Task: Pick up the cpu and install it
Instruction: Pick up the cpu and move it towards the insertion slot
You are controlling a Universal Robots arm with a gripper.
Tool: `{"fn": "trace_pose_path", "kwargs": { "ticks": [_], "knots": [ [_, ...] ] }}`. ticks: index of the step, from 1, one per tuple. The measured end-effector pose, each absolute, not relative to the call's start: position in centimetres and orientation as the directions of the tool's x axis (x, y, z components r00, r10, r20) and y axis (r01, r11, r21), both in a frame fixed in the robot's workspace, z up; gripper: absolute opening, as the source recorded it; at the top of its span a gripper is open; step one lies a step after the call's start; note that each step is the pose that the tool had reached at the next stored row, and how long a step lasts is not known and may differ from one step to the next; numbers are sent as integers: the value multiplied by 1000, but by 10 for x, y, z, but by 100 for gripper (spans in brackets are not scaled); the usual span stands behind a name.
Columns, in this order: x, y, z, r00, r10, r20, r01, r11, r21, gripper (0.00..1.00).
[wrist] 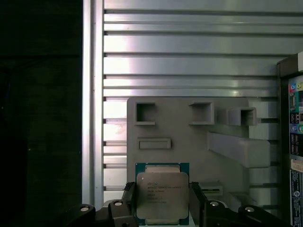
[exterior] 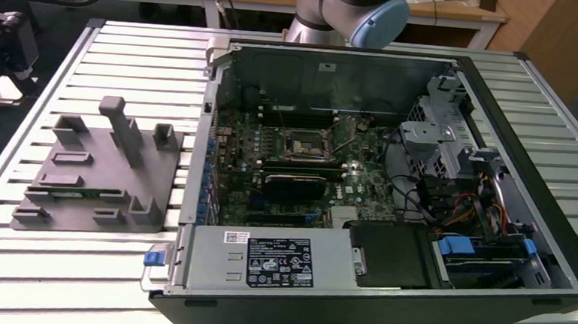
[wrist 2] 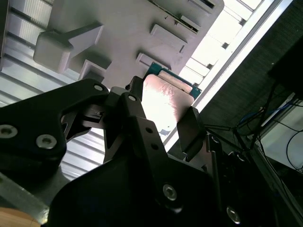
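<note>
- Gripper (wrist: 163, 204): clenched on the cpu (wrist: 162, 195). In both wrist views one black finger (wrist: 129, 202) presses on each of two opposite edges of the chip.
- Cpu: the pale silver top faces the first wrist view, with a green board edge showing around it. In the second wrist view the cpu (wrist 2: 165, 100) sits between the fingers (wrist 2: 189, 128) of the gripper (wrist 2: 163, 113).
- Grey tray (wrist: 180, 127): lies behind the cpu in the first wrist view, and the chip overlaps its near border. The chip does not touch the tray. The second wrist view shows the tray (wrist 2: 128, 23) with its raised blocks.
- Bench (exterior: 21, 266): slatted metal. It carries the grey tray (exterior: 88, 166) and the computer case (exterior: 526, 222).
- Layout, exterior view: the tray lies at 9 o'clock from the open case, just beside its wall. The arm (exterior: 349, 7) stands at 12 o'clock from the case.
- Motherboard (exterior: 348, 184): lies flat inside the case. The square socket (exterior: 304, 142) is near the board's centre.
- Power supply (exterior: 262, 262): at 6 o'clock from the socket, along the case's near edge.
</note>
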State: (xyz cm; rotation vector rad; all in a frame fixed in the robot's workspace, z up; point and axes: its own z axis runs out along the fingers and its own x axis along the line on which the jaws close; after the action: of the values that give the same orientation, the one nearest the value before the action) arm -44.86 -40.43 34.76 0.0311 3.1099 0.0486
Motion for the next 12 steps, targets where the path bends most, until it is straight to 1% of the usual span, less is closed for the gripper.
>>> {"fn": "trace_pose_path", "kwargs": {
  "ticks": [12],
  "knots": [
    [-449,-404,352,-999,20,-31,19,999,32,53]
  ]
}}
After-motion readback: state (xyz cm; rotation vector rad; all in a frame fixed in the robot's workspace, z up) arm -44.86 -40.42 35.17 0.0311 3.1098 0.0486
